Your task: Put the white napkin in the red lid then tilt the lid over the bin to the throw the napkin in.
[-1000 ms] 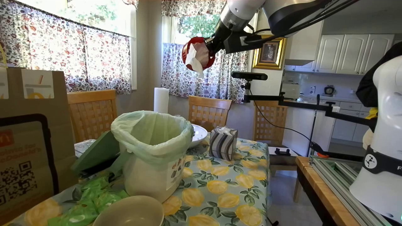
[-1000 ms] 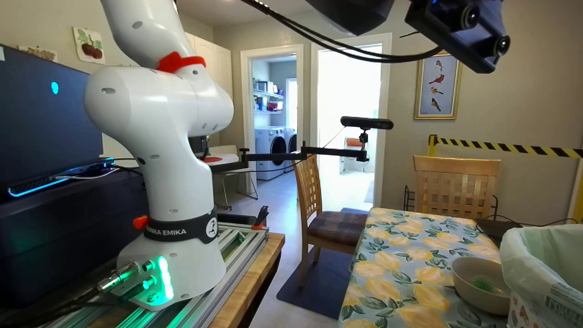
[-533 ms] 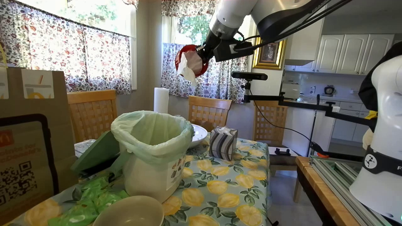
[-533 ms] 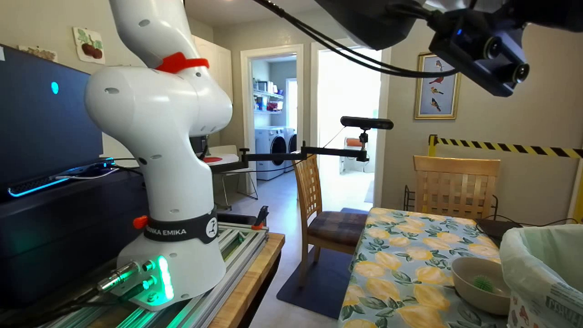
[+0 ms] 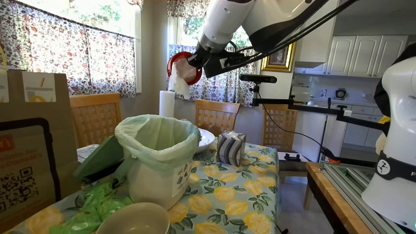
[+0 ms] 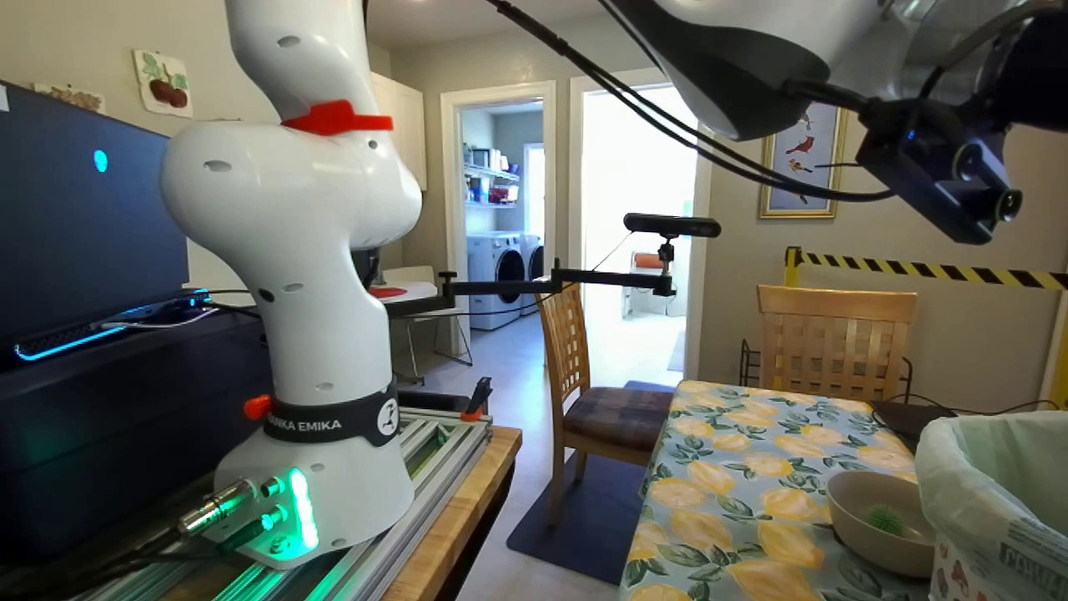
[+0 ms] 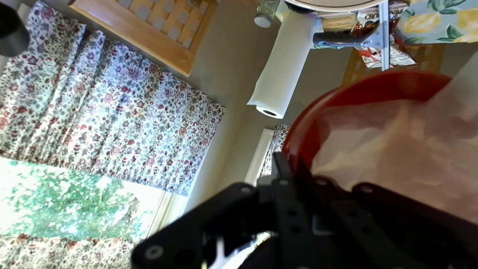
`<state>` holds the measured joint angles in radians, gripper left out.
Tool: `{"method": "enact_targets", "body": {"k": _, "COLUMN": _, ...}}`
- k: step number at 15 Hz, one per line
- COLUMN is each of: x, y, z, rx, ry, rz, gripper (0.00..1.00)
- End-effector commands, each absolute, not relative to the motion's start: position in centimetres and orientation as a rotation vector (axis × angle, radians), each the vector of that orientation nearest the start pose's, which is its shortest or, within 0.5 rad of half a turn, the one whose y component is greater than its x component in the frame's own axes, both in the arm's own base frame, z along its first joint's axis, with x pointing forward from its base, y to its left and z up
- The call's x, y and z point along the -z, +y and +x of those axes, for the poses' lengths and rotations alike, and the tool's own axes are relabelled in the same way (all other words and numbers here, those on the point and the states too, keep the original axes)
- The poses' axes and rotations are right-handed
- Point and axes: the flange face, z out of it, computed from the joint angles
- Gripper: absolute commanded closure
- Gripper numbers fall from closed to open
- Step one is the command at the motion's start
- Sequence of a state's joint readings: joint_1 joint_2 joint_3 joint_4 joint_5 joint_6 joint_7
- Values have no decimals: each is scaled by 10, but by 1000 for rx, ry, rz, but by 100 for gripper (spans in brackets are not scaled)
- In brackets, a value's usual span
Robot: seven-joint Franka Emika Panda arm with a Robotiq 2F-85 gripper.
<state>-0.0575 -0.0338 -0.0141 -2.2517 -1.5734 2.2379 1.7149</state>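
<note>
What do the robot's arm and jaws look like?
The arm is mostly white and rounded, with a red band, a black collar showing "ANKA EMIKA" and a green light below it; black cables run alongside. The jaws are black links with round screw heads.

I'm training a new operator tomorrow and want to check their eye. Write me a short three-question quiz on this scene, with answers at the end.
1. Where do the jaws grip the lid?
a) at the centre of its base
b) at its rim
c) nowhere, they are off it

2. True or false: part of the napkin hangs out past the edge of the lid.

3. Fill the gap: in an exterior view, the bowl holds a spiky ____ ball.

Key: 1. b; 2. true; 3. green.
</note>
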Motion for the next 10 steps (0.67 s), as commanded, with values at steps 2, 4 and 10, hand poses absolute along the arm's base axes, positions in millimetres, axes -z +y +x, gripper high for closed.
{"method": "enact_targets", "body": {"k": 2, "x": -385, "y": -50, "z": 557, "rx": -1144, "ry": -711, "rz": 1898, "gripper": 99}}
{"method": "enact_targets", "body": {"k": 4, "x": -379, "y": -41, "z": 561, "rx": -1181, "ry": -714, "rz": 1853, "gripper": 99}}
{"method": "enact_targets", "body": {"k": 10, "x": -356, "y": -22, "z": 563, "rx": -1255, "ry": -671, "rz": 1714, "gripper": 99}}
